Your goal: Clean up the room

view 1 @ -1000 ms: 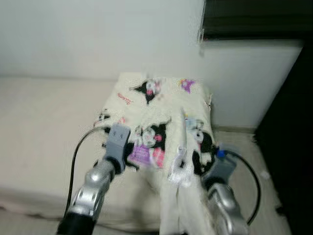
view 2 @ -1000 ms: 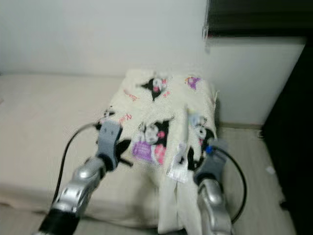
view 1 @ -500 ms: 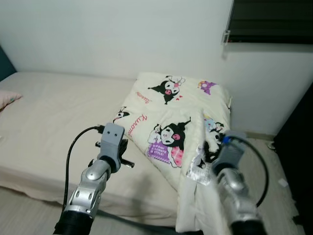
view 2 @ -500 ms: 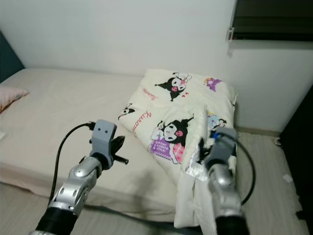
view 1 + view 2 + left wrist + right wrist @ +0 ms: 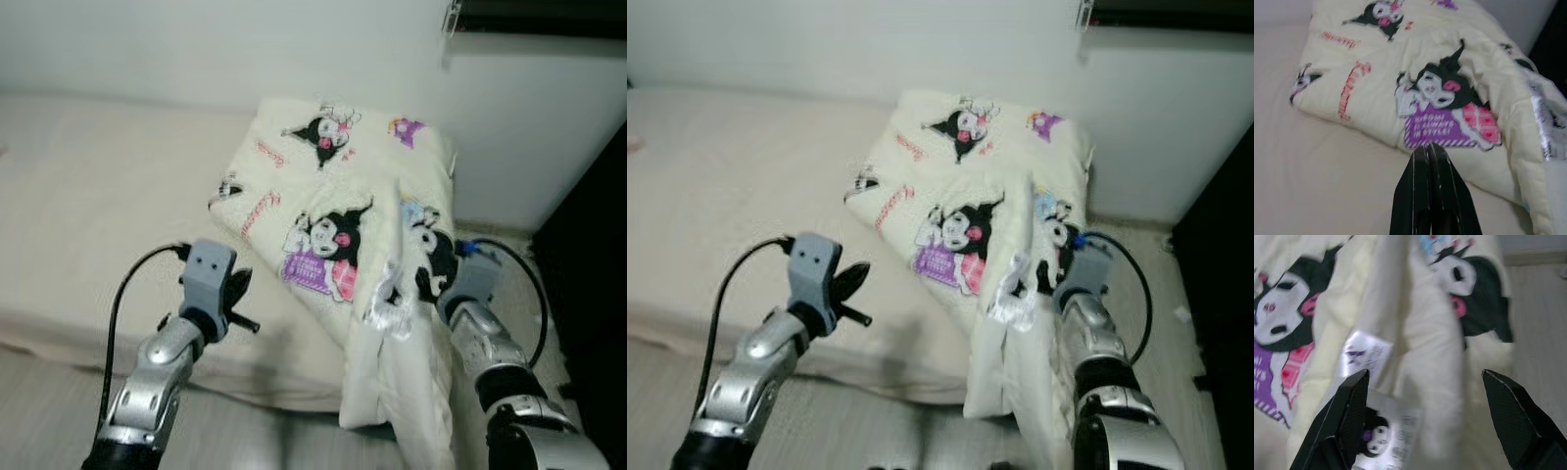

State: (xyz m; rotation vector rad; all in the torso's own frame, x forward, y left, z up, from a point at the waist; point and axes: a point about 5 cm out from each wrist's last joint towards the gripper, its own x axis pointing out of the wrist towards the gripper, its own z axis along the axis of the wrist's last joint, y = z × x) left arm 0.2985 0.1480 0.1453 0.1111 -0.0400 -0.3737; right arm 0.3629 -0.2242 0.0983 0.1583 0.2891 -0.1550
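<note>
A cream blanket printed with black-and-pink cartoon figures lies folded on the right end of the bed, up against the white wall; one side of it spills over the bed's edge and hangs toward the floor. A shiny plastic label sits on the hanging fold.

The right gripper is at that hanging fold. In the right wrist view its two black fingers stand wide apart with the cream fabric and the label between them; nothing is clamped. In the head views the right arm reaches up from below, its grey wrist just beside the drooping cloth.

The left gripper hovers over the bare mattress, near the blanket's front edge but not touching it. Its fingers are pressed together and hold nothing; their tips point at the purple patch of the print.

Against half a second ago, the head camera has tilted down and swung: the dark window at the top right has nearly left the picture and the pink thing on the bed's far left has nearly gone out of view. The blanket lies in the same heap. The left gripper has shifted sideways over the mattress, and the right wrist sits a little lower beside the hanging fold
</note>
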